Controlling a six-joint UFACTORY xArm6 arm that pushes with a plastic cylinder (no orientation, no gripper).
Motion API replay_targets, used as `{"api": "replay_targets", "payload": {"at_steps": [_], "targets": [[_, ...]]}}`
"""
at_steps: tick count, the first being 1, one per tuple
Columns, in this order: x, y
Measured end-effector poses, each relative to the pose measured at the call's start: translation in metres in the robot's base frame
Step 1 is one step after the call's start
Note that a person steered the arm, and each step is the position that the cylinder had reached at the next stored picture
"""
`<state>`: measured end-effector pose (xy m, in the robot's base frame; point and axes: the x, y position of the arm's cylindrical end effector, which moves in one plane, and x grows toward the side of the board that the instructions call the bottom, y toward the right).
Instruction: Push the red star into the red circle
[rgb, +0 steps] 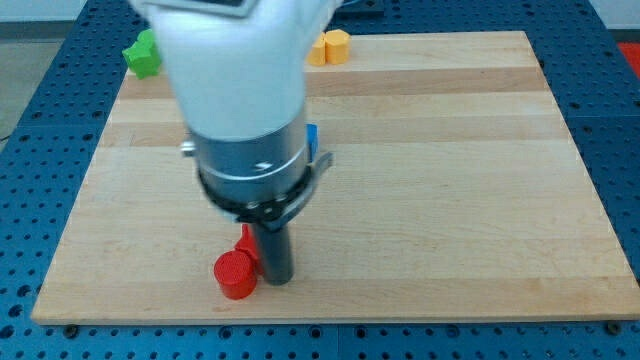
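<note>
The red circle block (236, 274) lies near the board's bottom edge, left of centre. The red star (246, 240) sits just above it, touching or nearly touching, and is mostly hidden behind the rod. My tip (277, 279) rests on the board right beside the red circle, on its right, and against the star's right side. The arm's large white and dark body covers the middle left of the view.
A green block (143, 54) sits at the top left corner of the wooden board (450, 180). An orange block (333, 46) lies at the top edge near centre. A blue block (312, 137) peeks out from behind the arm's body.
</note>
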<state>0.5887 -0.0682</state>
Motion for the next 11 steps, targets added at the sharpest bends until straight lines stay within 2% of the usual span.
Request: {"api": "replay_targets", "payload": {"at_steps": [2,4,5,6,7,8,9,11], "targets": [[0.030,-0.002],[-0.013,-0.079],[0.010,-0.072],[0.030,-0.046],[0.029,0.021],[0.007,0.084],[-0.021,0.073],[-0.049,-0.039]]}}
